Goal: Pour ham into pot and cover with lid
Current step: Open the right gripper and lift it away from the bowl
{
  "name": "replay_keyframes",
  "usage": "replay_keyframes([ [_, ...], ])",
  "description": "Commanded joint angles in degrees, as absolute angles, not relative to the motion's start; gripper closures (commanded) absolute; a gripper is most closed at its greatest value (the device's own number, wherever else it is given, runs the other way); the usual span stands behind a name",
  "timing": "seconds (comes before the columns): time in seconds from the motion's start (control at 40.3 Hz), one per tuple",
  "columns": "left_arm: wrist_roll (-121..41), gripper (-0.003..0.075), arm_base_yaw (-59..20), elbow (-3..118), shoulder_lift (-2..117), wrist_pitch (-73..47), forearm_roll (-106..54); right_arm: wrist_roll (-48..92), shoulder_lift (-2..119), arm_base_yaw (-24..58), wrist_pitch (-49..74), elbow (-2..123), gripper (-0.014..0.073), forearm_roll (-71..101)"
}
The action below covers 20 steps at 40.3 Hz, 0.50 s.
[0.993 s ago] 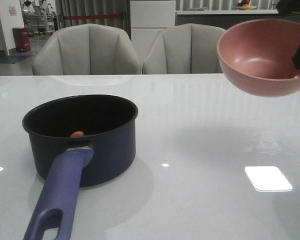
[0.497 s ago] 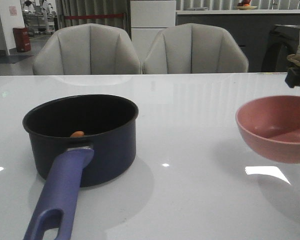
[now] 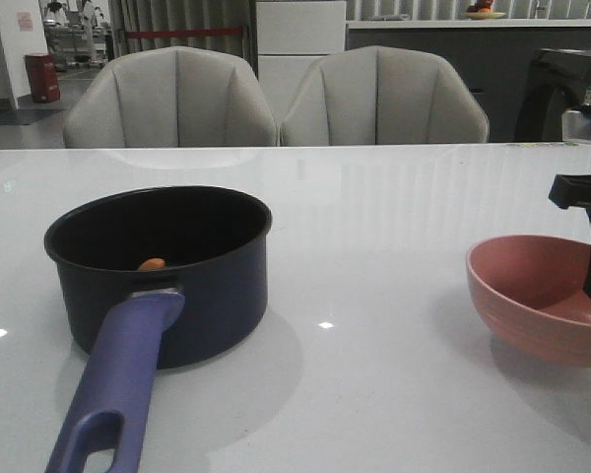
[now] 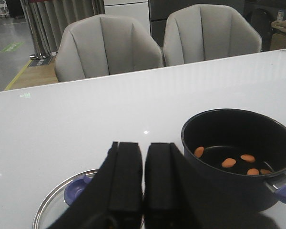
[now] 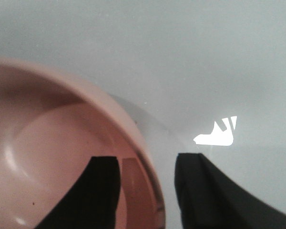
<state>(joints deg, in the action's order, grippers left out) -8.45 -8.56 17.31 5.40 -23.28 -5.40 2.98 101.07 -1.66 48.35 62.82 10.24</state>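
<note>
The navy pot [image 3: 177, 296] stands left of centre with its purple handle [image 3: 118, 384] pointing toward me. Several orange-pink ham chunks [image 4: 229, 162] lie on its black bottom; one shows in the front view [image 3: 152, 264]. The glass lid [image 4: 50, 210] with its blue knob [image 4: 74, 191] lies flat on the table, left of the pot. My left gripper [image 4: 143, 148] is shut and empty above the lid. The empty pink bowl [image 3: 532, 315] rests on the table at the right. My right gripper [image 5: 145, 162] is open, its jaws astride the bowl's rim [image 5: 143, 143], one finger inside, one outside.
Two grey chairs [image 3: 276, 99] stand behind the table's far edge. A dark appliance [image 3: 571, 89] sits at the far right. The white tabletop [image 3: 374, 246] lies bare between the pot and the bowl.
The pink bowl has come down from high at the right to rest level on the table. The pot and the ham have not moved.
</note>
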Motion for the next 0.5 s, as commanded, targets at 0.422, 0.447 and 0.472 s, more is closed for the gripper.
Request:
replay_keyframes([
  [0.422, -8.3, 0.0606, -8.9, 18.8, 6.1, -19.1, -5.6, 18.8, 82.8, 4.5, 36.9, 60.3, 0.0134, 21.3],
  [0.447, -8.3, 0.0606, -8.9, 18.8, 6.1, -19.1, -5.6, 19.2, 81.9, 5.0, 36.3, 59.9, 0.0134, 21.8],
  [0.472, -8.3, 0.0606, -8.9, 18.8, 6.1, -19.1, -5.6, 19.3, 80.8, 5.7, 36.0, 59.7, 0.0134, 22.0],
])
